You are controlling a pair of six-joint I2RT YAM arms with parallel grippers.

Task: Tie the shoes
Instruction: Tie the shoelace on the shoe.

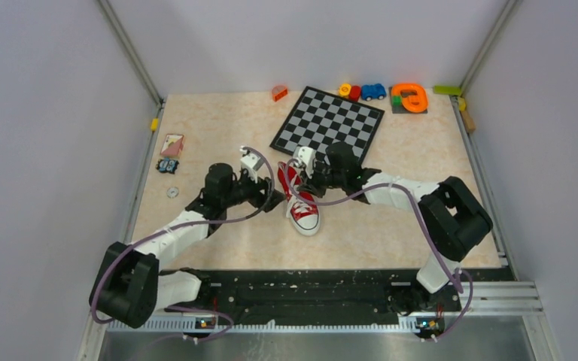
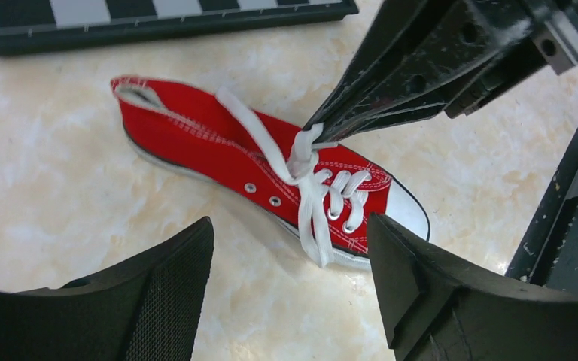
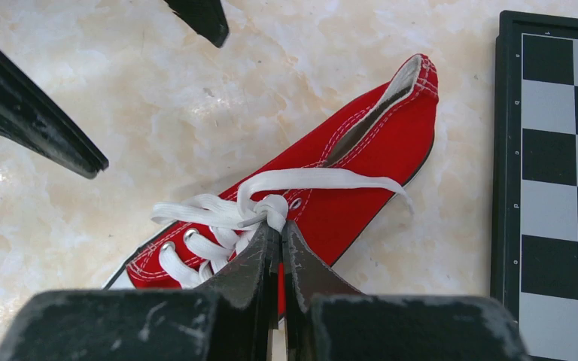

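Red sneaker. The right gripper was clamped on the laces; the left gripper stood apart, empty. Risk: one-sided pull could have dragged it.

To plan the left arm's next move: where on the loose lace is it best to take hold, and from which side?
Probably the strand hanging over the shoe's side that faces the left arm, just above the sole. Bring the open left end effector from that side, closing across it: it hangs free there, while the right end effector pinches the knot.
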